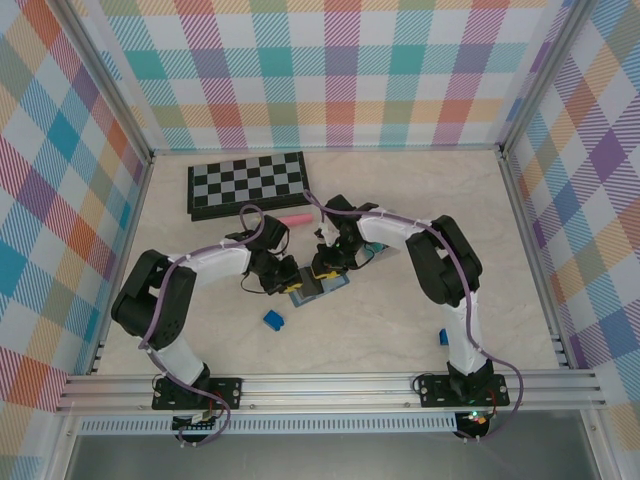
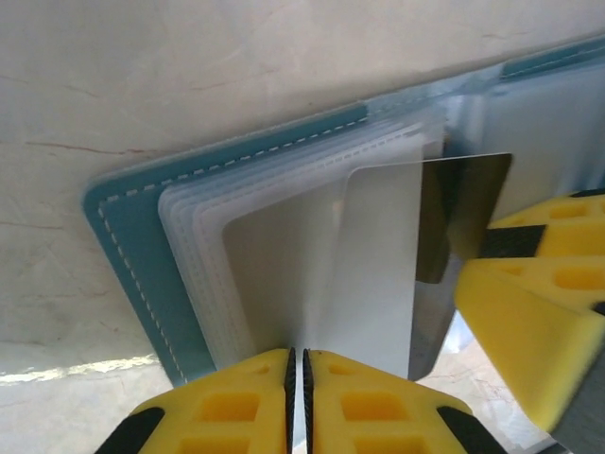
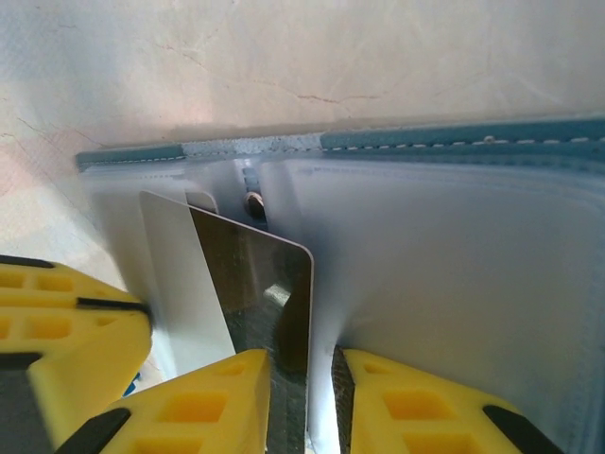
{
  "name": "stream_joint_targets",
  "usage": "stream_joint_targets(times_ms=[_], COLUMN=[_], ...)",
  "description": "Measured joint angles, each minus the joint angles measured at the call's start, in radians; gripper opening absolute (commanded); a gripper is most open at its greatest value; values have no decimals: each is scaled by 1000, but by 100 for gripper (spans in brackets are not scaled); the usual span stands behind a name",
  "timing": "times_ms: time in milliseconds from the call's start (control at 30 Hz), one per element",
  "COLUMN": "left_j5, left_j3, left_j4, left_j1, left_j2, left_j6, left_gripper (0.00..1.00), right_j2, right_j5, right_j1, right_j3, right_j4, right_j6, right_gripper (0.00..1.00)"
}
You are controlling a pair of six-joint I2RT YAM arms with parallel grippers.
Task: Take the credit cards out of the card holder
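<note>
The card holder (image 1: pixel 322 291) lies open on the table between both grippers, with a slate-blue cover (image 2: pixel 132 246) and clear sleeve pages (image 3: pixel 444 274). A white card (image 2: pixel 378 274) stands partly out of a sleeve. My left gripper (image 2: pixel 298 364) is shut on its edge. Beside it sits a dark, mirror-like card (image 3: pixel 260 284). My right gripper (image 3: pixel 304 369) has its jaws partly open around that dark card and a bulging clear sleeve page. The right fingers (image 2: pixel 529 322) show at the edge of the left wrist view. In the right wrist view the left fingers (image 3: pixel 66 331) show. From above, the left gripper (image 1: pixel 288 283) and right gripper (image 1: pixel 325 268) nearly touch.
A folded chessboard (image 1: pixel 248 183) lies at the back left, with a pink stick (image 1: pixel 296 220) in front of it. A small blue block (image 1: pixel 273 319) sits just in front of the holder, and another blue piece (image 1: pixel 443 335) by the right arm. Plaid walls enclose the table.
</note>
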Motion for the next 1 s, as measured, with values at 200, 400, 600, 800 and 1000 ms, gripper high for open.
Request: stream_joint_targets(times_ms=[200,400,600,800,1000], left_j5=[-7,-7,-11,-14,-14], left_j3=[0,0,0,0,0], left_j4=[-2,-2,-3,-3,-4], left_j1=[0,-1,-1,-2,-2], left_j2=[6,9,10,10,10], left_j6=[3,13,23,35,52], left_gripper=[10,10,11,11,12], right_j2=[8,14,15,15,14], right_j5=[-37,-87,-95,-77,-56], right_j1=[-7,-13,-17,-22,-27], right_j3=[0,0,0,-2,-2], right_j4=[3,15,30,43,52], right_j6=[-5,-14,-14,-8,-10], right_gripper=[22,17,6,1,0])
